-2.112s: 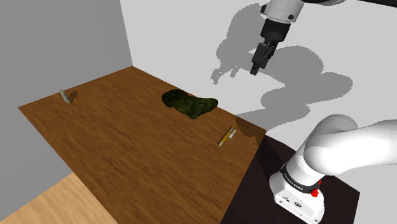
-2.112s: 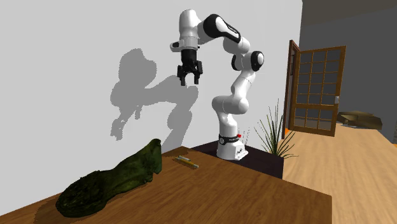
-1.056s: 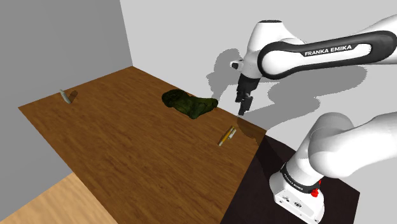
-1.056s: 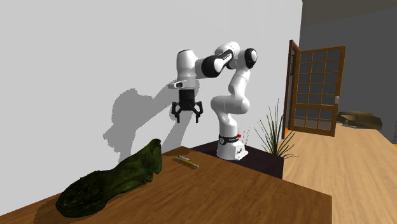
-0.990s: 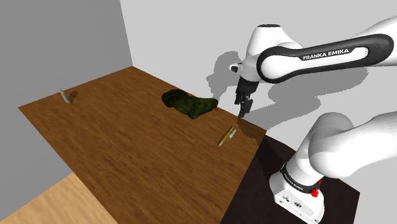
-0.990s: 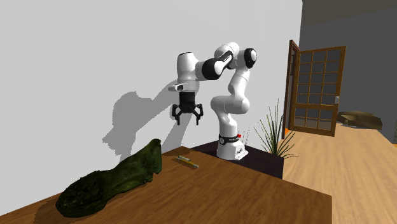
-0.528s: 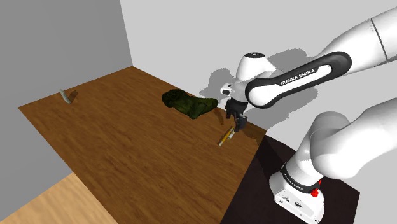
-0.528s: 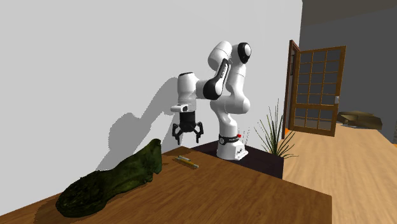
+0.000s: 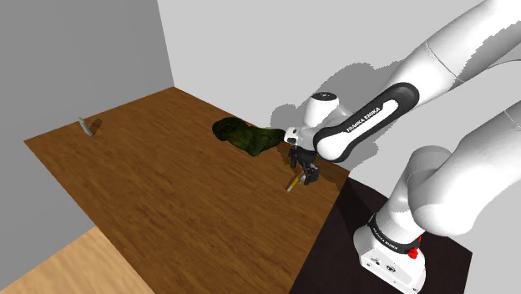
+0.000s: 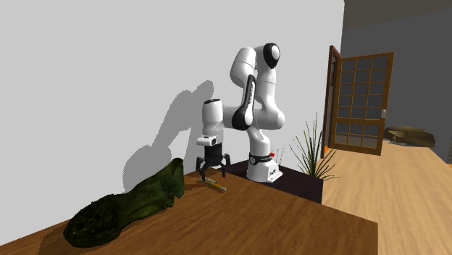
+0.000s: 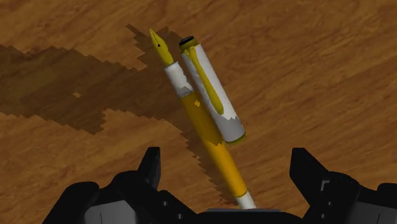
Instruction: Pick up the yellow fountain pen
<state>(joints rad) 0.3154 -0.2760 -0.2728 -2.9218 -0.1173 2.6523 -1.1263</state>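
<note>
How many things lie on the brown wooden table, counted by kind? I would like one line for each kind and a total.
yellow fountain pen with white cap: 1
dark green lumpy object: 1
small grey object near the table's far corner: 1
Total: 3

Plain corner, sharp shadows.
The tool (image 9: 306,173) sits low over a dark wood tabletop (image 9: 167,184). Close behind it there's a white wall (image 9: 242,50) carrying grey shadows, and a grey wall (image 9: 75,50) well beyond. Pale plank floor (image 9: 67,267) below, a spiky plant (image 10: 315,156), and a brown glazed door (image 10: 360,101) far off.
</note>
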